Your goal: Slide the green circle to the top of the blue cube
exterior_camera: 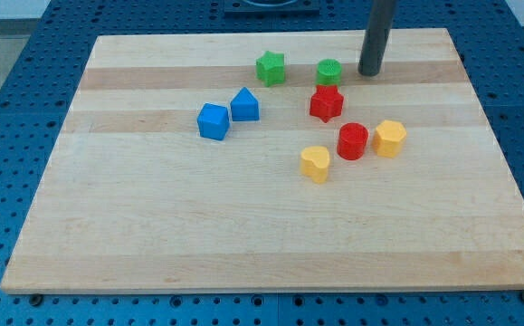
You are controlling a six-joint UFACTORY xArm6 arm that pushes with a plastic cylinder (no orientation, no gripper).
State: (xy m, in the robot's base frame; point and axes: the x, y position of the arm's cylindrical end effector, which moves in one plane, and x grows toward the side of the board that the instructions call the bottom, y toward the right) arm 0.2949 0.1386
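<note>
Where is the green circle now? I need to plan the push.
The green circle sits near the view's top, between the green star and my tip, just above the red star.

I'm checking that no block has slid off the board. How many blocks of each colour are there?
Green: 2, star and circle
Blue: 2, cube and pointed block
Red: 2, star and cylinder
Yellow: 2, heart and hexagon
Total: 8

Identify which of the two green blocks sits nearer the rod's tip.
The green circle, just left of my tip in the view; the green star lies farther left.
</note>
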